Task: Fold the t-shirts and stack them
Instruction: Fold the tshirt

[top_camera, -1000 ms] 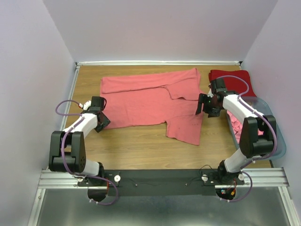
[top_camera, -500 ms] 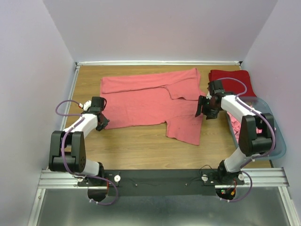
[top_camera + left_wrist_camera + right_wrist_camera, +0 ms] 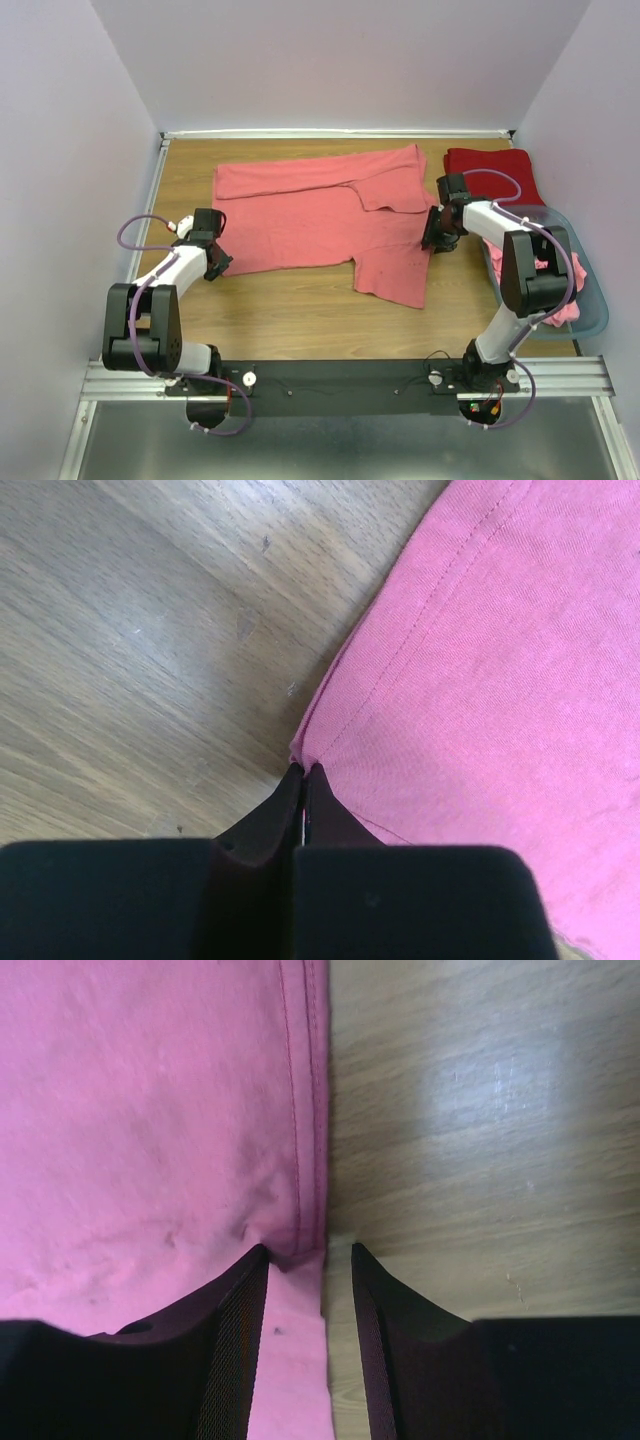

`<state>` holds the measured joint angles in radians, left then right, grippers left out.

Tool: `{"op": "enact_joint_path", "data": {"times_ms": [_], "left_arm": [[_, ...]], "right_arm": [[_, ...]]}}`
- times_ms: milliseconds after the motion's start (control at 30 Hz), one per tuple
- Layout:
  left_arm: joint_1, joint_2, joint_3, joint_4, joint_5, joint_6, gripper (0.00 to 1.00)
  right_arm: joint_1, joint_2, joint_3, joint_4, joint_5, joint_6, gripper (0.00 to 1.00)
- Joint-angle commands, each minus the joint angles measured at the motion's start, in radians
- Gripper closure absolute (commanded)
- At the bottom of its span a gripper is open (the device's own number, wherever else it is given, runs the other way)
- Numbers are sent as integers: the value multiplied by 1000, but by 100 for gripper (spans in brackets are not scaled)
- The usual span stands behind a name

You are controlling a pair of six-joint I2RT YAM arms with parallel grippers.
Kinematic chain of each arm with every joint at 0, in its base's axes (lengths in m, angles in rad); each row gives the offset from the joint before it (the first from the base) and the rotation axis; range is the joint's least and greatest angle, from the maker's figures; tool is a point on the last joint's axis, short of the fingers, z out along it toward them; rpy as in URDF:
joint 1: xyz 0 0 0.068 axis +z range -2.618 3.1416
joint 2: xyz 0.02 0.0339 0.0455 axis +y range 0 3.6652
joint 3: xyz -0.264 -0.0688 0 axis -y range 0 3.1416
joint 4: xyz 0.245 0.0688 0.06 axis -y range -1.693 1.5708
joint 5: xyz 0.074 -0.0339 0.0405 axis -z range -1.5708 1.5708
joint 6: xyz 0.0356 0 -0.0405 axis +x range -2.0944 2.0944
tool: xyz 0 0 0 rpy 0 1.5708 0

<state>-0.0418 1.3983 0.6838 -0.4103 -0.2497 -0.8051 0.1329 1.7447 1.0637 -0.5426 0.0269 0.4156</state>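
A salmon-pink t-shirt [image 3: 320, 225] lies spread on the wooden table, its top part folded over. My left gripper [image 3: 216, 262] sits at the shirt's near-left corner. In the left wrist view that gripper [image 3: 304, 768] is shut on the hem corner of the pink t-shirt [image 3: 500, 670]. My right gripper [image 3: 433, 238] is at the shirt's right edge. In the right wrist view it [image 3: 308, 1250] stands open astride the stitched hem of the pink cloth [image 3: 150, 1110], one finger on cloth, the other on bare wood. A deep red t-shirt [image 3: 495, 172] lies folded at the back right.
A grey-blue plastic basket [image 3: 592, 312] stands at the right edge with more pink cloth [image 3: 562, 285] inside, close behind the right arm. Lilac walls close in the table on three sides. Bare wood [image 3: 290, 305] runs between the shirt and the arm bases.
The left gripper has shut on the shirt's near-left corner. The right gripper has moved left and down onto the shirt's right edge, and its jaws have narrowed.
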Motion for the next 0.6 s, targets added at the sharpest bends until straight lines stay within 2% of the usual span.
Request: {"op": "enact_joint_path", "data": {"times_ms": [0,367,567], "left_arm": [[-3,-18,-21,-35,-13,15,99],[-4,-15,-20,-28,-11,26,99],[-1,-18,-24,-33,-3,24,99]], "right_arm": [[5,10,12,58,48,26,53],[5,21,22,78,42,37,55],[5,21,-40,78,51,31,68]]}}
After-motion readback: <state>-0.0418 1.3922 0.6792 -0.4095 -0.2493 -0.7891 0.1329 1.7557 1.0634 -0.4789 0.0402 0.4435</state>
